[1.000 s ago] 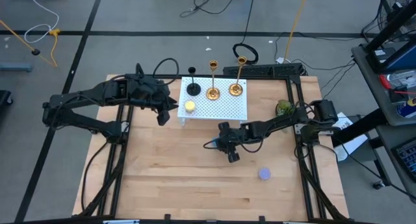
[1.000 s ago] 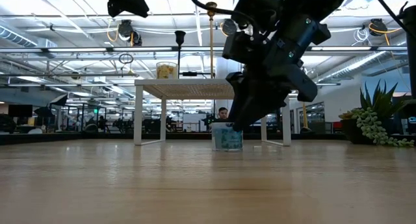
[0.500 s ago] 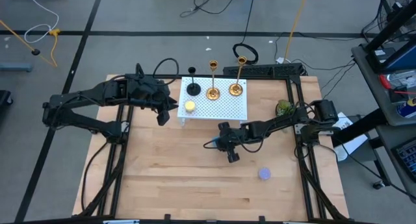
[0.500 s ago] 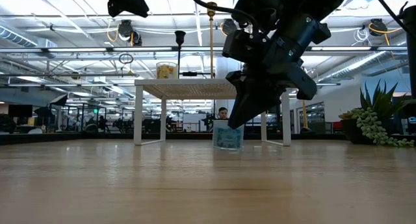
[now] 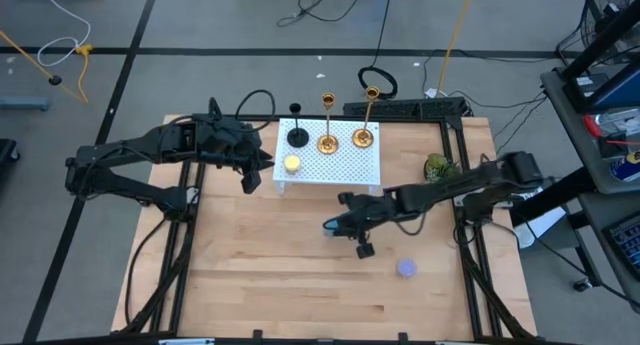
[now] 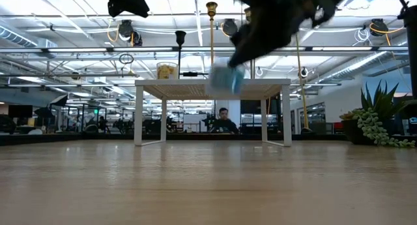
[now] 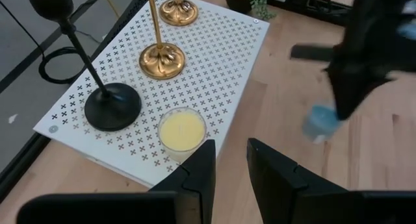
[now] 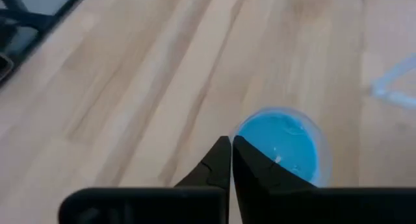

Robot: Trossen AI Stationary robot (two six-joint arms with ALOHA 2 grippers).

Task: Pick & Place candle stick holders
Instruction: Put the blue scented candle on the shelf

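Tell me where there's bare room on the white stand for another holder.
The white perforated stand has bare room along its near-right half, in front of the two brass candlesticks. Its left end is crowded: the black holder, the yellow candle cup, and the left gripper beside it.

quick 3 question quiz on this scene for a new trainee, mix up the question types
1. True or false: the small round blue glass candle holder rests on the wooden table.
2. Which piece sits on the white perforated metal stand beside the short black candlestick holder? A) small round yellow candle holder B) small round lavender piece C) green plant sprig
3. Fill in: the number of tall shiny brass candlestick holders on the stand is ___.

Key
1. False: the right tool is shut on its rim and holds it clear of the table.
2. A
3. two
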